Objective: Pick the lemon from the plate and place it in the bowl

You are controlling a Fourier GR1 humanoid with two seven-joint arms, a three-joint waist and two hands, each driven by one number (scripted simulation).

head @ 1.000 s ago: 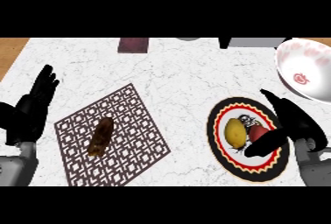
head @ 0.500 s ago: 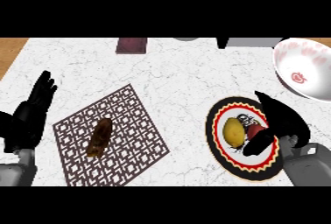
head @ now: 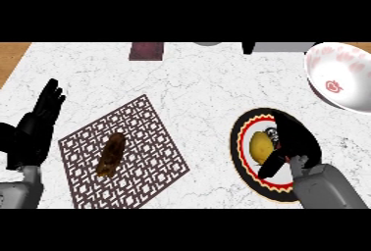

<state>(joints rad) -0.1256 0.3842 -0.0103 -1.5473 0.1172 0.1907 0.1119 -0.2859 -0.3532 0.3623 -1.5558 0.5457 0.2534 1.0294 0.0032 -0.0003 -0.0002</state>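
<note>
Lemon [head: 260, 146] on the plate [head: 246, 169], yellow, left of the plate's middle, well apart from the bowl [head: 339, 78]. Plate round, with a dark rim and a red and cream band, on the white marbled desk [head: 196, 88] at the lower right. Right hand [head: 293, 142] over the plate's right half, hiding most of it; fingers [head: 284, 128] arched above and right of the lemon, thumb [head: 272, 164] angled out below it, so a wide, half-curled cup just beside the fruit. Touching or not: cannot tell; no closed hold on the lemon visible. Grey right forearm [head: 330, 188] entering from the lower right corner.

Bowl white with red marks inside, tilted toward the view at the upper right edge, partly cut off.

Left hand [head: 35, 130] at the left edge, open, fingers [head: 51, 95] straight and pointing up, resting, holding nothing.

Dark lattice mat [head: 145, 147] lying as a diamond left of centre, with a brown oblong item [head: 112, 155] on it. Dark red object [head: 147, 50] at the desk's far edge.
</note>
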